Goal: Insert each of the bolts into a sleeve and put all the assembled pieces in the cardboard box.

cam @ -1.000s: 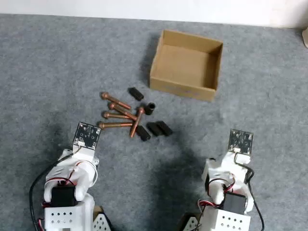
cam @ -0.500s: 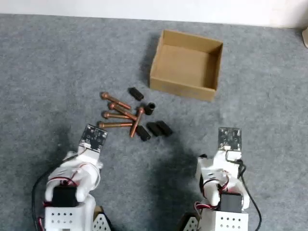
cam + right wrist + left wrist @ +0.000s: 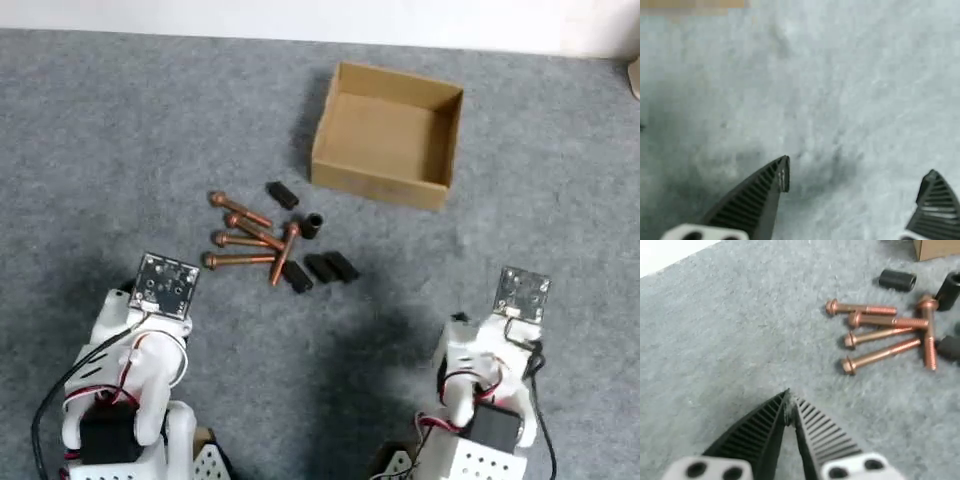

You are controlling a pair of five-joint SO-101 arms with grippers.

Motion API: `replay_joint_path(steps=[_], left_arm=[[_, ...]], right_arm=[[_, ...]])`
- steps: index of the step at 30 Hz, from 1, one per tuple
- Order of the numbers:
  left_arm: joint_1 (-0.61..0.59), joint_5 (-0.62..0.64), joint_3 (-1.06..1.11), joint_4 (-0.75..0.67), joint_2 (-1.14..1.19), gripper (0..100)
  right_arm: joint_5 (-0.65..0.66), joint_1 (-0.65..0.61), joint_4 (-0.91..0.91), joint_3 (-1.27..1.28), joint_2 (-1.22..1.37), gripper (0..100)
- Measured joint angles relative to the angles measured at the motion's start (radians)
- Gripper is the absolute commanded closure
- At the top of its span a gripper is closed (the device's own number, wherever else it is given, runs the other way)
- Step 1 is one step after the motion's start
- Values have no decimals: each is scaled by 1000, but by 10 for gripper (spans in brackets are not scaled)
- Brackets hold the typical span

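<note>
On the counter (image 3: 120, 130), the bolts (image 3: 240, 259) lie loose among the sleeves (image 3: 322, 266), near the box (image 3: 375, 185). The left end effector (image 3: 790, 402) is clenched on nothing; the right end effector (image 3: 857, 175) is released wide. Best open the left, then straddle an outer bolt's shank squarely.

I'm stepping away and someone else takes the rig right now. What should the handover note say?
Left hand: shut, empty, over the grey mat near the bolts.
Right hand: open, empty, over bare mat.
Things: five copper bolts lie loose in a cluster, and five black sleeves lie scattered beside them. The cardboard box beyond them is empty.
Done: nothing yet; no bolt sits in a sleeve.
Left: insert all five bolts, then put every assembled piece in the box.
</note>
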Motion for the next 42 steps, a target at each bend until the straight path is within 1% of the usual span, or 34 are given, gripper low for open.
replay_joint_path(steps=[2, 4, 7, 13, 16, 20, 22, 24, 28, 35, 42], left_arm=[[5, 12, -9, -26, 48, 993], [6, 32, -35, -66, 121, 993], [6, 78, -118, -123, 302, 993], [18, 192, -322, -163, 813, 990], [49, 269, -350, -229, 1045, 990], [61, 292, -319, -391, 1223, 990], [61, 295, -290, -453, 1243, 991], [61, 295, -264, -479, 1243, 992], [61, 298, -207, -522, 1218, 990], [61, 298, -167, -535, 1140, 992], [61, 298, -166, -535, 1128, 990]], right_arm=[[71, -29, 5, -60, 0, 627], [126, -106, 14, -86, -9, 627], [140, -183, 15, -95, -2, 627], [146, -252, -3, -97, 34, 627], [146, -311, -35, -103, 149, 627], [120, -374, -117, -103, 405, 627], [100, -391, -181, -103, 525, 627], [91, -404, -241, -103, 626, 627], [84, -437, -316, -103, 738, 627], [84, -453, -358, -103, 769, 627], [84, -453, -384, -83, 769, 627]])
